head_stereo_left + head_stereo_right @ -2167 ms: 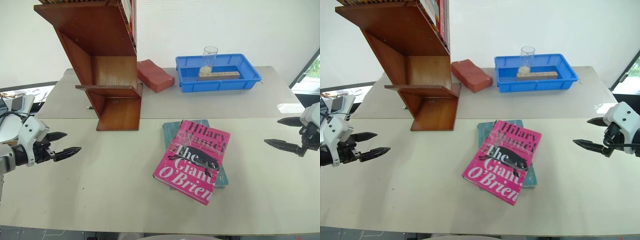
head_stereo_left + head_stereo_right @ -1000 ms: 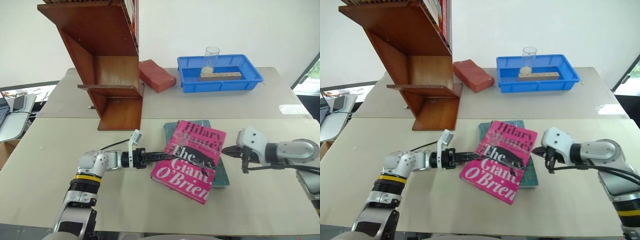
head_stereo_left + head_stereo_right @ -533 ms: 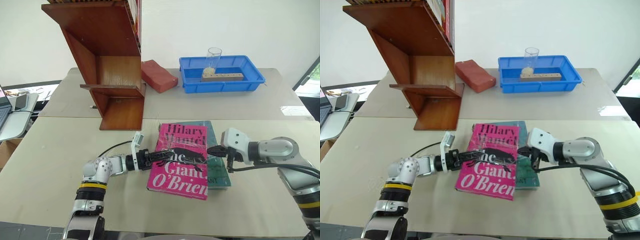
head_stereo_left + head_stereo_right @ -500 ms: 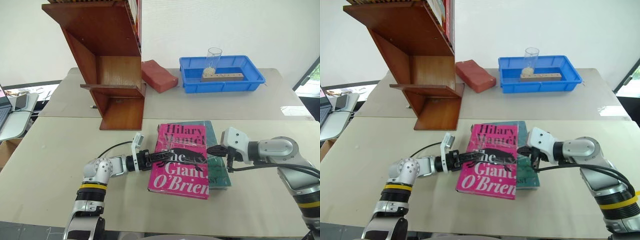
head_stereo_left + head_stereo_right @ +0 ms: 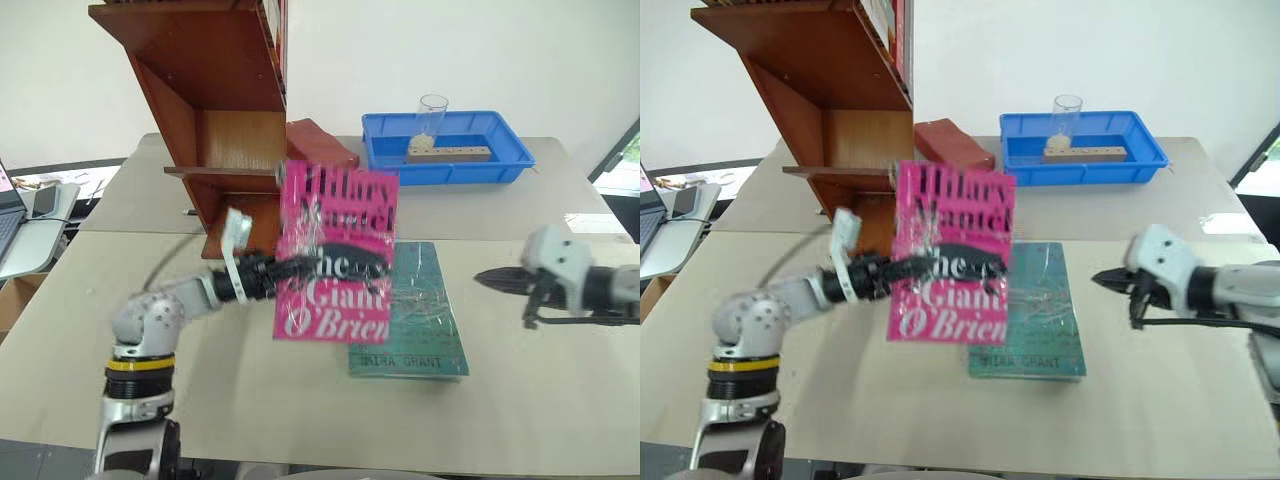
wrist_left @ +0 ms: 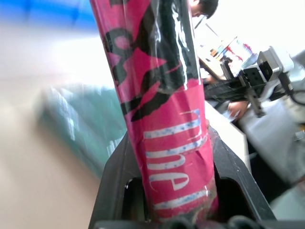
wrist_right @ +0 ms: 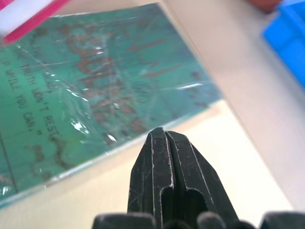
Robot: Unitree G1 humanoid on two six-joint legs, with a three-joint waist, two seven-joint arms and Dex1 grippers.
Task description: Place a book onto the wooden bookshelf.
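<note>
The bright pink book (image 5: 337, 255) hangs upright above the table, cover toward me, in front of the lower tier of the wooden bookshelf (image 5: 215, 100). My left gripper (image 5: 290, 268) is shut on its left edge; the left wrist view shows the pink cover (image 6: 164, 109) clamped between the two black fingers. A teal-green book (image 5: 415, 310) lies flat on the table below and to the right of it. My right gripper (image 5: 483, 278) is shut, holds nothing, and hovers right of the teal book; the right wrist view shows its fingertips (image 7: 164, 143) together above that book's corner (image 7: 95, 95).
A blue tray (image 5: 450, 147) with a clear glass (image 5: 432, 110) and a wooden block stands at the back right. A red brick-like block (image 5: 320, 140) lies beside the bookshelf. Books stand on the upper tier. A laptop (image 5: 10, 200) sits far left.
My left gripper closed on the pink book and lifted it off the teal book, tipping it upright. My right gripper drew back to the right, away from the books.
</note>
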